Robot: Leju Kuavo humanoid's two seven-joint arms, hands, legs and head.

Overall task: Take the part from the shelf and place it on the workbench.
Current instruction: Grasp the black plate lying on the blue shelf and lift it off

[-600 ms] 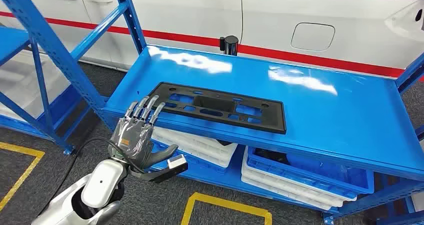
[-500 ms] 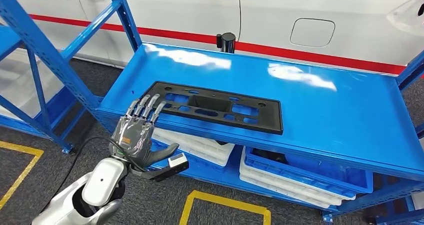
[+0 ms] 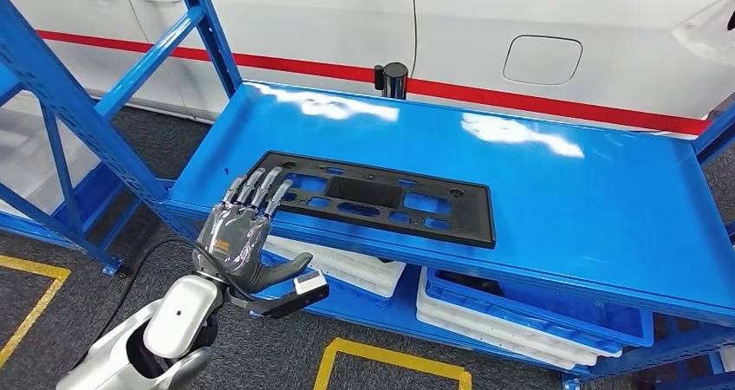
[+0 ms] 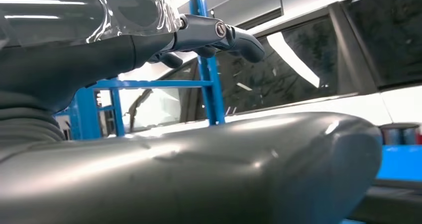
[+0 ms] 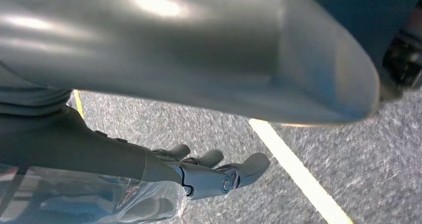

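Note:
A flat black rectangular part (image 3: 381, 198) with several cut-outs lies on the blue shelf (image 3: 572, 191), near its front left. My left hand (image 3: 247, 234) is raised in front of the shelf's front edge, fingers spread and straight, fingertips just reaching the part's near left corner; nothing is in it. In the left wrist view the thick thumb (image 4: 199, 174) and dark fingers (image 4: 219, 35) stand apart with the blue upright behind. My right hand (image 5: 199, 176) hangs over grey floor, fingers loosely extended and holding nothing.
Blue uprights (image 3: 95, 113) and a diagonal brace stand at the left of the shelf. White trays (image 3: 347, 264) and a blue bin (image 3: 537, 308) sit on the lower level. A white car with a red stripe (image 3: 520, 43) is behind. Yellow floor lines (image 3: 390, 360) mark the carpet.
The camera has shifted slightly, so the whole scene slid. My left hand has crept forward and up toward the part's near left corner, still holding nothing.

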